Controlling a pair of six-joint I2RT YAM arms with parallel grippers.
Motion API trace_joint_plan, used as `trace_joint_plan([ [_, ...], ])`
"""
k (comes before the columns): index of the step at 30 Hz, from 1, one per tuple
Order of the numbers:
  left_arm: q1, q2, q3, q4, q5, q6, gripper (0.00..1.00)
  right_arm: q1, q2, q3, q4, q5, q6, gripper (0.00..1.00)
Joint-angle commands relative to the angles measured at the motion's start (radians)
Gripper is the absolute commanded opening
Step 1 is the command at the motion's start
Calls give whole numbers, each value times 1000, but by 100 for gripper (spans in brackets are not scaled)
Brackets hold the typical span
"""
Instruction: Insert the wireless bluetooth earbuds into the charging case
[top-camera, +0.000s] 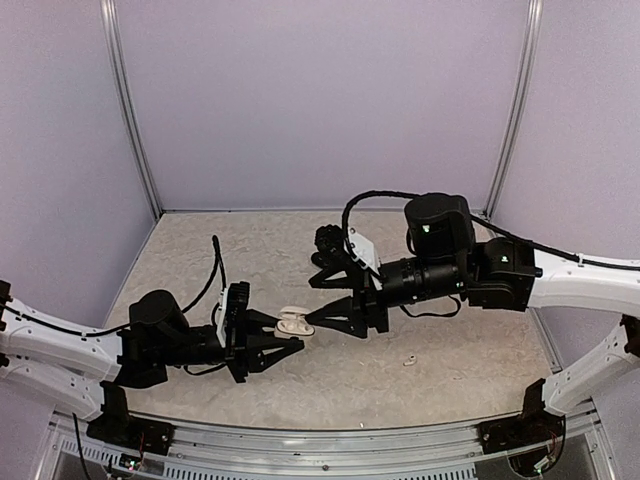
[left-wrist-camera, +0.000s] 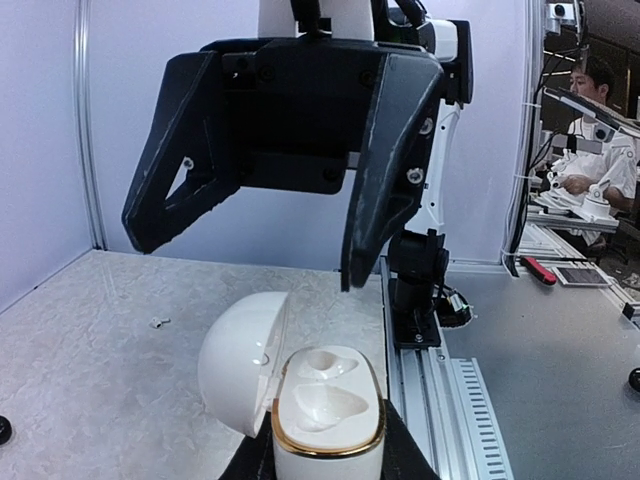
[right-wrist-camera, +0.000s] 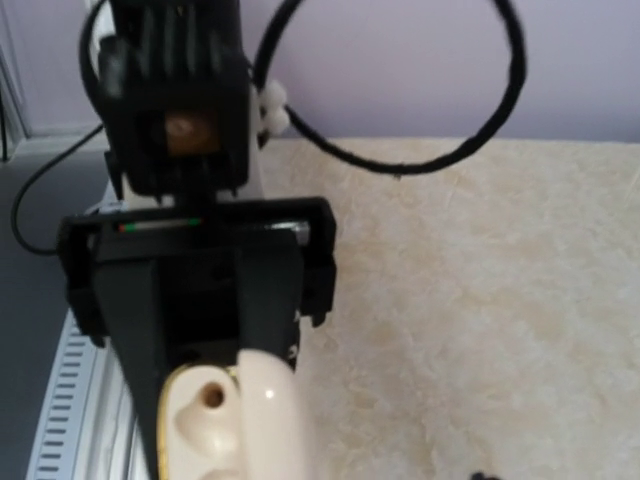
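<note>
The white charging case (left-wrist-camera: 328, 405) with a gold rim stands with its lid (left-wrist-camera: 240, 360) swung open to the left, and its two moulded wells look empty. My left gripper (top-camera: 285, 335) is shut on the case's base and holds it above the table. My right gripper (left-wrist-camera: 255, 250) hangs open just above and behind the case, with nothing between its fingers; in the top view it (top-camera: 312, 302) sits right beside the case (top-camera: 293, 322). One tiny white earbud (top-camera: 410, 360) lies on the table to the right, and shows small in the left wrist view (left-wrist-camera: 158, 322). The right wrist view shows the case (right-wrist-camera: 205, 420) close up.
The marbled table top (top-camera: 300, 250) is walled by pale panels behind and at both sides. A metal rail (top-camera: 330, 440) runs along the near edge, where the arm bases are bolted. A black cable (right-wrist-camera: 420, 160) loops over the table in the right wrist view.
</note>
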Motion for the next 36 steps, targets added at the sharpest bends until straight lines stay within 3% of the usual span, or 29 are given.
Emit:
trace_joint_plan([
  [1,3,-15,8,28,22,3,13,5,42,53,-25,-7,-15,64],
  [18,-7,-12,11,23,43,35,11,-32,62,31,-22,78,28,59],
  [29,15,-2,10,35,35,3,10,-32,-11,8,25,-74,3,62],
  [36,24,13,12,48,46,-5,10,-104,-56,-36,67,-64,51,63],
])
